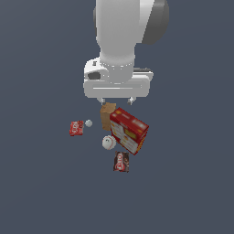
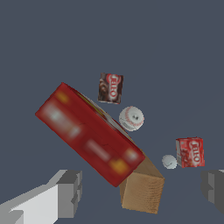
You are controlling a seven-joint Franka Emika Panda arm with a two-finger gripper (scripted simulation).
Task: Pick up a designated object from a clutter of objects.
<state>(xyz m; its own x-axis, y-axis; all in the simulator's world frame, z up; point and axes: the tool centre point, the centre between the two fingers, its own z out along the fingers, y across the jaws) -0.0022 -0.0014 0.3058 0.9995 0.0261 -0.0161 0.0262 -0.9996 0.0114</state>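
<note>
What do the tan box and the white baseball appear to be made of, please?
The tan box looks like plain matte cardboard or perhaps wood: an even brown surface with fine grain and no print. The white baseball looks like stitched leather, matte white with faint red seam lines, though this render leaves the real material open.

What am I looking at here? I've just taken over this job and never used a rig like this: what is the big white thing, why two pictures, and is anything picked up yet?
The white shape is a simulated robot arm; its gripper hangs open above the pile, holding nothing. The exterior view looks at the whole scene from off the arm. The wrist view comes from a camera on the arm's wrist, looking down between the two fingers.

On the grey surface lie a large red-and-yellow box leaning against a tan box, a white baseball, a tiny pale ball, a red packet and a dark brown packet. The gripper is nearest the tan box.
</note>
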